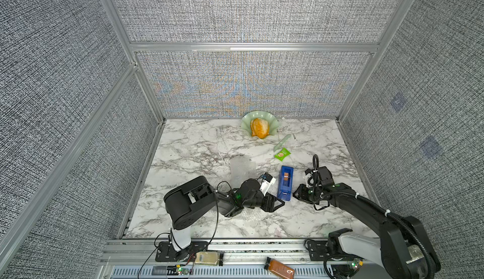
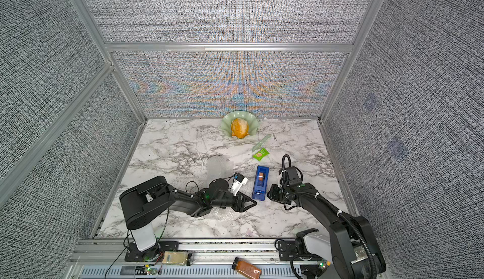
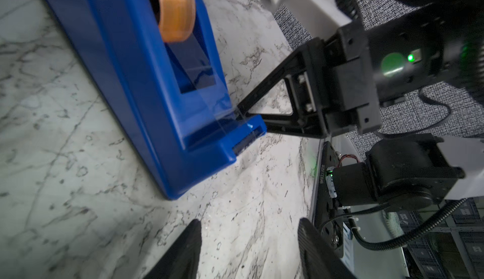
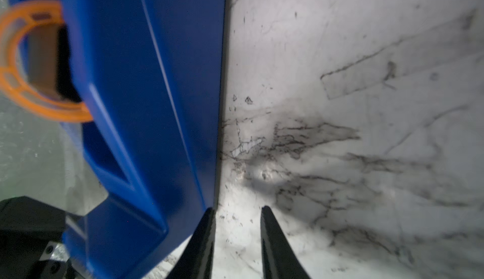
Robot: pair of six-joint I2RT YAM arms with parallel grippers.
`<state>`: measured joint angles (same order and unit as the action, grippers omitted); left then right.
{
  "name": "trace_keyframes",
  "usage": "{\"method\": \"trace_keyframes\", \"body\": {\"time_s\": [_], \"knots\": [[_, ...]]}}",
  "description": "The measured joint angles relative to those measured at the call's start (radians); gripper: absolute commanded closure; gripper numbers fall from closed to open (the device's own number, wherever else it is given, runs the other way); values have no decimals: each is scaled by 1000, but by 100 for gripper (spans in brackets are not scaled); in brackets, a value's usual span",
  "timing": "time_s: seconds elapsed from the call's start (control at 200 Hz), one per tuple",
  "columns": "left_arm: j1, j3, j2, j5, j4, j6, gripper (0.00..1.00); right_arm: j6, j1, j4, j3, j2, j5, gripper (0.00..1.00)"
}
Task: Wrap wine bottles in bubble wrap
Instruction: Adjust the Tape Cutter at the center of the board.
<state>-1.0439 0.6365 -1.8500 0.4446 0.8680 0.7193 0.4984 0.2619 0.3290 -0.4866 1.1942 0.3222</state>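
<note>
The bubble wrap (image 1: 242,169) (image 2: 220,167) lies mid-table as a whitish translucent sheet and runs under my left arm. No wine bottle can be made out; it is hidden. My left gripper (image 1: 280,203) (image 3: 250,229) hovers low by the near end of the blue tape dispenser (image 1: 285,183) (image 3: 146,81), open with only marble between its fingers. My right gripper (image 1: 297,195) (image 4: 237,210) sits at the other side of that same end. Its fingers stand a narrow gap apart with nothing between them, and one finger (image 4: 207,228) rests against the dispenser's wall (image 4: 144,107).
A pale green shell-shaped bowl (image 1: 246,123) holding an orange item stands at the back wall. A slim clear item (image 1: 282,141) and a small green packet (image 1: 282,154) lie behind the dispenser. A brown-filled bottle (image 1: 279,267) lies on the front rail.
</note>
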Motion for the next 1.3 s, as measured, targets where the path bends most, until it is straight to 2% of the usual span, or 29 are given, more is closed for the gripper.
{"method": "trace_keyframes", "body": {"time_s": [0.37, 0.69, 0.895, 1.02, 1.301], "knots": [[14, 64, -121, 44, 102, 31, 39, -3, 0, -170, 24, 86, 42, 73], [39, 48, -155, 63, 202, 98, 68, 24, 30, -288, 53, 113, 78, 75], [65, 6, -153, 51, 259, 132, 85, 26, 35, -275, 55, 98, 77, 74], [72, -7, -112, 48, 256, 147, 91, 13, 38, -212, 29, 92, 48, 74], [79, -10, -51, 55, 178, 149, 95, -32, 38, -89, -39, 55, 1, 74]]}}
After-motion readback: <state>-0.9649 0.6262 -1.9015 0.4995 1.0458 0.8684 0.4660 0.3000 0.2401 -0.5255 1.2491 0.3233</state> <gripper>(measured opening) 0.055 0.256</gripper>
